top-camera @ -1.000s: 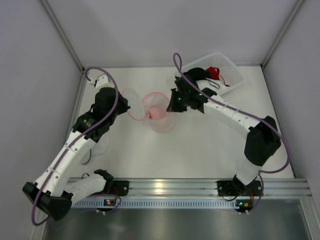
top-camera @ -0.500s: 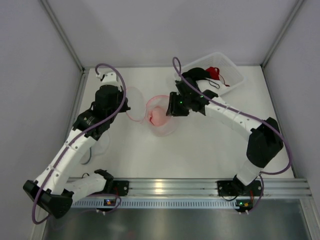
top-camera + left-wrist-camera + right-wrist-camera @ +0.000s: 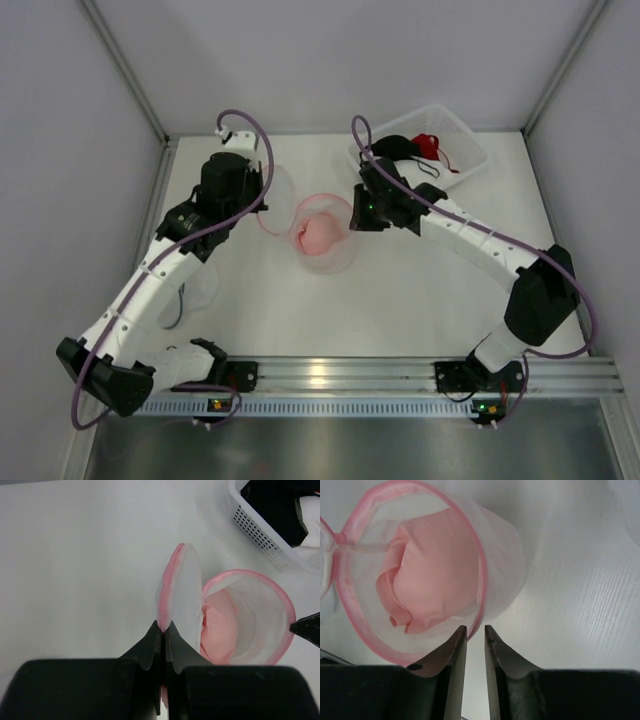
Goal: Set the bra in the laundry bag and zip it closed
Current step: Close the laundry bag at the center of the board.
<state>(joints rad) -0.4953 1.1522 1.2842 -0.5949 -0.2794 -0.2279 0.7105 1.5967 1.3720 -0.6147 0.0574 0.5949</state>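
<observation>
I've got the left gripper [image 3: 164,625] pinching the lid flap [image 3: 182,590] of the pink-rimmed white mesh laundry bag [image 3: 502,555]. The right gripper [image 3: 475,629] is closing on its rim, with the crumpled pink bra [image 3: 435,565] inside, just past the fingertips.

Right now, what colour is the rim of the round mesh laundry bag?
Pink rim, clearest in the right wrist view.

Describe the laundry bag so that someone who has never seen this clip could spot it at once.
On the white table, look near the middle, left of the white basket in the far right corner. The laundry bag is the round mesh tub with a pink rim, a pink bra bundled inside. Nothing else is pink-rimmed, and the left gripper pinches its lid.
</observation>
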